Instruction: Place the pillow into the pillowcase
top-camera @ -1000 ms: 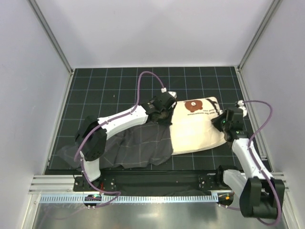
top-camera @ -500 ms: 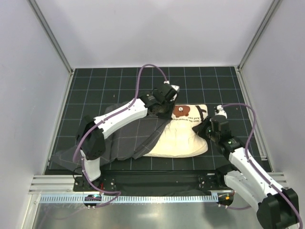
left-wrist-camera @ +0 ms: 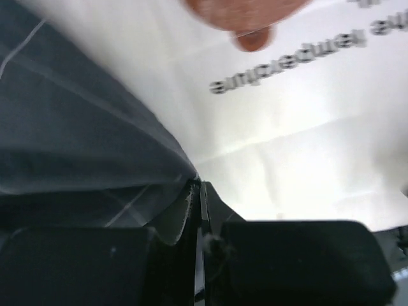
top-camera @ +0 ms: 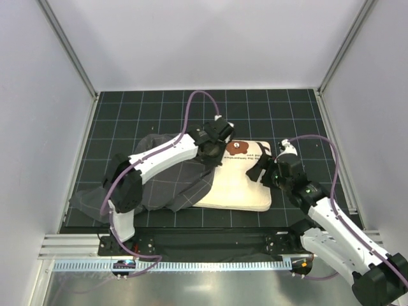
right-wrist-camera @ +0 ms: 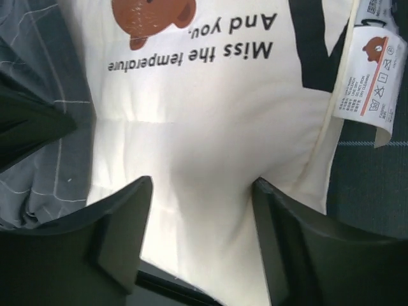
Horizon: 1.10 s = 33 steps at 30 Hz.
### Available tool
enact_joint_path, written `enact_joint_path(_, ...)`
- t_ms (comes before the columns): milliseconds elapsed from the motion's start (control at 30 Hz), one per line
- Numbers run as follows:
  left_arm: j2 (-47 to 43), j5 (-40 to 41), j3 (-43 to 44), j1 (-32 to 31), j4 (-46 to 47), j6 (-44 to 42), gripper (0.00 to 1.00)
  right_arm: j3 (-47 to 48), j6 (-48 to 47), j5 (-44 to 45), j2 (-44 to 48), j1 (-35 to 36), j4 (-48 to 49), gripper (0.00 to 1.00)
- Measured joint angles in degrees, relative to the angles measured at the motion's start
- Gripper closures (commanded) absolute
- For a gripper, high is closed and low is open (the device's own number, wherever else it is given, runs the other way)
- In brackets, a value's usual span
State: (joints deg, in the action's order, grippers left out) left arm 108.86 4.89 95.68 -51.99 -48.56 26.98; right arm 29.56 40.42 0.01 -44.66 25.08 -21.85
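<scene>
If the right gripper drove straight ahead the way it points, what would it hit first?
The pillow: the right gripper, jaws open, aims squarely at its cream face, apparently close, though depth is unclear.

The pillowcase [top-camera: 162,185] lies left of, and overlapping, the pillow [top-camera: 239,188].

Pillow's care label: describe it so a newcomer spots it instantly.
On the black grid mat lies the cream pillow. In the right wrist view, the care label hangs off its seamed edge beside a black stripe: a white strip with a tiny bear, orange line and laundry symbols.
</scene>
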Motion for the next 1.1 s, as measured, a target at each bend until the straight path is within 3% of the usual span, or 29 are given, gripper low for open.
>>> enact_joint_path(100,-2.82,2.93,-4.61,2.64,0.59,-0.04,0.78,3.10,-1.86,0.39,1.03,0.70,-3.48,0.08)
enact_joint_path(200,-6.27,6.12,-6.93,3.76,0.37,0.04,0.52,7.08,-3.80,3.02,-1.20,0.66,-6.71,0.04)
enact_joint_path(233,-7.45,6.95,-7.28,3.69,0.28,0.00,0.38,7.98,-4.33,3.87,-2.16,0.42,-7.39,0.04)
enact_joint_path(333,-10.71,9.60,-7.80,3.26,-0.07,0.48,0.16,9.55,-6.27,5.03,-6.45,-2.01,-8.48,0.02)
enact_joint_path(433,-12.55,12.74,-7.65,2.97,-0.85,0.90,0.07,9.18,-7.76,4.11,-9.94,-5.66,-8.70,0.01)
enact_joint_path(567,-11.26,14.82,-4.63,3.37,-3.28,0.83,0.04,7.08,-8.90,1.44,-13.18,-8.94,-6.67,0.01)
enact_joint_path(733,-3.74,14.58,4.50,5.22,-4.09,0.72,0.05,3.23,-8.83,-4.74,-15.85,-10.93,0.22,0.03)
enact_joint_path(833,3.10,13.55,9.53,7.06,-4.00,0.59,0.19,0.35,-8.17,-9.16,-17.92,-11.21,6.69,0.11)
enact_joint_path(900,8.15,12.94,12.50,8.17,-4.09,0.28,0.37,-1.25,-7.34,-11.78,-19.15,-11.15,10.91,0.32)
enact_joint_path(933,9.81,12.92,13.35,8.55,-4.11,0.09,0.43,-1.77,-6.99,-12.79,-19.45,-10.91,12.59,0.53)
enact_joint_path(1067,14.67,12.55,14.53,10.54,-4.31,0.35,0.75,-3.17,-5.92,-15.56,-18.75,-9.42,17.33,0.91)
enact_joint_path(1100,14.80,12.44,14.47,11.10,-4.15,0.24,0.90,-3.37,-5.99,-16.04,-18.05,-9.22,17.79,0.93)
